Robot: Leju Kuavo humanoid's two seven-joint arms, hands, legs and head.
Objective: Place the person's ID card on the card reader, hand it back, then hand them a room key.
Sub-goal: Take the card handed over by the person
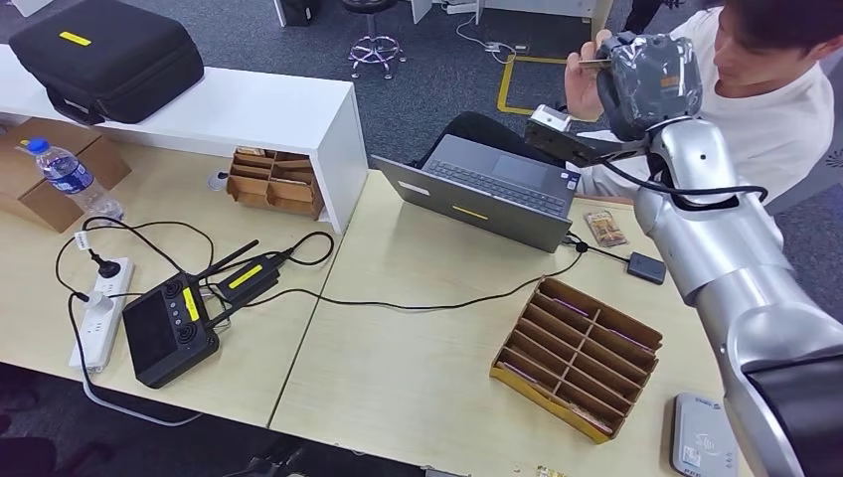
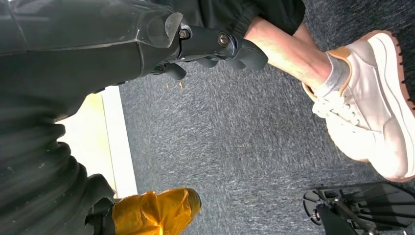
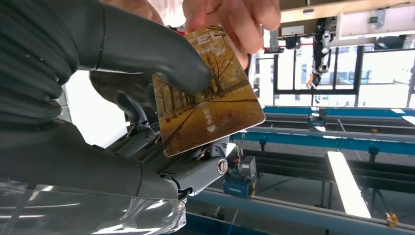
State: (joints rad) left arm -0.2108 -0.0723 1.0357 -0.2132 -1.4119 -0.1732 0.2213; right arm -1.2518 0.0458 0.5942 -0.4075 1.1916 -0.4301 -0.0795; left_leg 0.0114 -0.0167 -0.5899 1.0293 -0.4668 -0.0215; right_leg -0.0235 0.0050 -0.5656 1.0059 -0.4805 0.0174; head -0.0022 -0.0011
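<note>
The right hand [image 3: 147,112], raised toward the person [image 1: 765,89], pinches a room key card [image 3: 208,93] that the person's hand [image 3: 235,17] also grasps; the cardboard divider box [image 1: 577,358] holds cards in its slots. The left hand's [image 2: 215,46] fingers hang open, holding nothing.

The card [image 3: 210,93], pinched between the right hand [image 3: 147,78] and a person's hand [image 3: 230,17], carried a picture of yellow autumn trees along a path, a short line of small white characters too blurred to read, and a small white arrow beside them. Yellow labels on the black case [image 1: 104,55], laptop [image 1: 487,189] and black device [image 1: 169,328] showed no legible writing.
</note>
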